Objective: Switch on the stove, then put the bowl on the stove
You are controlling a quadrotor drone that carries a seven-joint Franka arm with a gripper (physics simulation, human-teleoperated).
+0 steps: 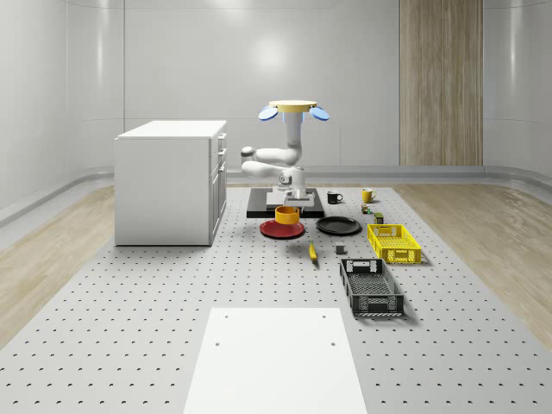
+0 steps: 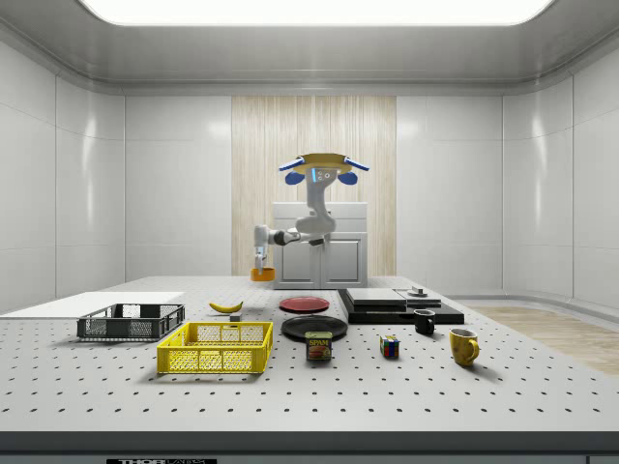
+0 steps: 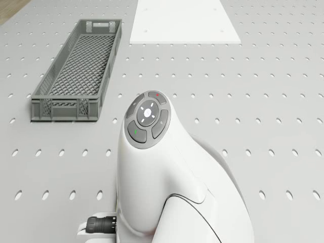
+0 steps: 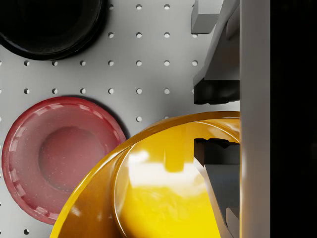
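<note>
One orange bowl (image 1: 287, 213), pinched at its rim by the pincer (image 4: 218, 121), one finger inside the wall and one outside; lifted clear of the desk (image 1: 129, 310), in front of the red plate (image 1: 281, 229). Drone (image 1: 292, 109) hovering near the white cabinet (image 1: 168, 181), roughly over the stove's near edge, arm folded down and forward. Black stove (image 2: 398, 304) just behind the bowl in the whole-scene view, beside the black plate (image 1: 338, 226). Step in hand, by judgement: carry to stove. Bowl to be kept level, rim grip firm, lowered flat onto the stove surface before release. Stove's switch state not discernible.
</note>
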